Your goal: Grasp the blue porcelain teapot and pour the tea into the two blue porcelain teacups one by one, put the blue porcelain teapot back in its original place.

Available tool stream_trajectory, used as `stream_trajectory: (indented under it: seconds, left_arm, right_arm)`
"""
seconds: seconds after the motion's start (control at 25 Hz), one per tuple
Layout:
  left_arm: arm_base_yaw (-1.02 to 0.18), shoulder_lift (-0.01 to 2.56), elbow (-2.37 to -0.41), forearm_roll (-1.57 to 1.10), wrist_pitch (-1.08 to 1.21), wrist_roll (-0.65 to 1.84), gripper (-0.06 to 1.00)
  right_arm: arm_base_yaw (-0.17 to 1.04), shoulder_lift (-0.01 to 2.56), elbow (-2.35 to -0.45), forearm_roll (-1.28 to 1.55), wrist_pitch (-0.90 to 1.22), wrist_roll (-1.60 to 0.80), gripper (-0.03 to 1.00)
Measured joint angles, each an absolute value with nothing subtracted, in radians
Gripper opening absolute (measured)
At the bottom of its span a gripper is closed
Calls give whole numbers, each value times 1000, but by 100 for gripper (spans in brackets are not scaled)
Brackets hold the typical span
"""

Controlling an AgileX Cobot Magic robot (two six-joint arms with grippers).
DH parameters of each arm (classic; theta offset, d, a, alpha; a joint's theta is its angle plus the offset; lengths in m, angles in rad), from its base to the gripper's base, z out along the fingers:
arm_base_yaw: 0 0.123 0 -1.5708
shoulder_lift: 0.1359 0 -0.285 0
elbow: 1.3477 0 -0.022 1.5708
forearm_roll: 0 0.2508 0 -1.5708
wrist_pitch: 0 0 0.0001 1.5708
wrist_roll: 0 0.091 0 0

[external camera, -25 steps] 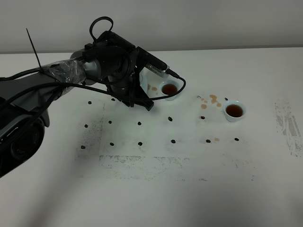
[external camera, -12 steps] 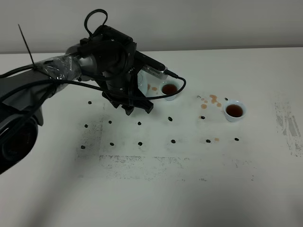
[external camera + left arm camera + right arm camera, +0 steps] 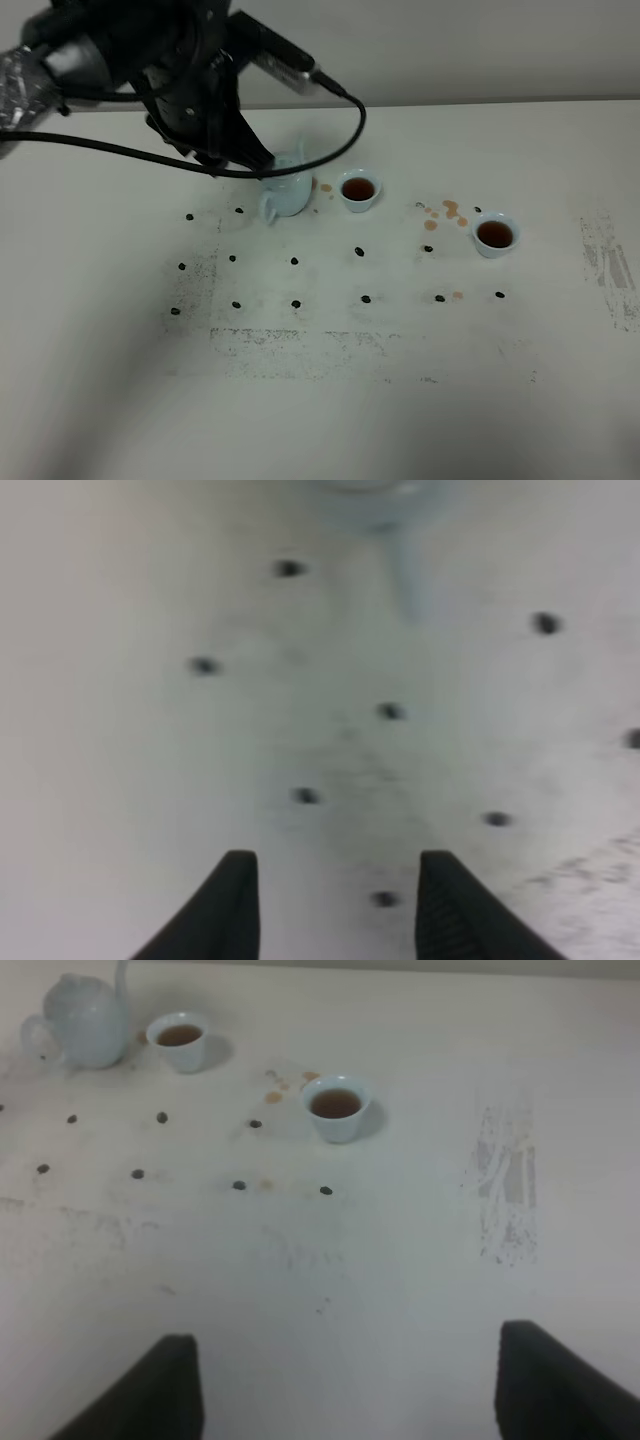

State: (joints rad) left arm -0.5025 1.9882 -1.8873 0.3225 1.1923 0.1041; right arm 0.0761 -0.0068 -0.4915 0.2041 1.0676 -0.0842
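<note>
The pale blue teapot (image 3: 287, 190) stands upright on the white table, its lid on, just left of the nearer teacup (image 3: 358, 190). The second teacup (image 3: 495, 233) stands further right. Both cups hold brown tea. My left gripper (image 3: 255, 158) hangs above and to the left of the teapot, apart from it. In the left wrist view that gripper (image 3: 340, 905) is open with nothing between its dark fingers, and the blurred teapot (image 3: 375, 500) lies beyond them. My right gripper (image 3: 350, 1400) stands wide open, far from the teapot (image 3: 85, 1025) and both cups (image 3: 180, 1040) (image 3: 337, 1107).
Brown tea drops (image 3: 445, 210) stain the table between the cups, and more lie beside the teapot (image 3: 325, 187). Small dark dots (image 3: 295, 261) mark a grid on the table in front of the teapot. A black cable (image 3: 340, 120) loops from the left arm above the teapot.
The left gripper has opened, come off the teapot, and risen up and back to the left. The teapot, hidden behind it before, now stands in plain sight.
</note>
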Motion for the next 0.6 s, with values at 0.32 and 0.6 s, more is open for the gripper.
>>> stream_trajectory:
  seconds: [0.32,0.6]
  left_arm:
    - [-394,1626,-1635,406,1193,71,36]
    - [-174,1253,-1242,382,1192,63,36]
  right_arm:
    - [76,-7,-491,204,1068,-85,59]
    - [76,-7,-491,204,1068,-84,59]
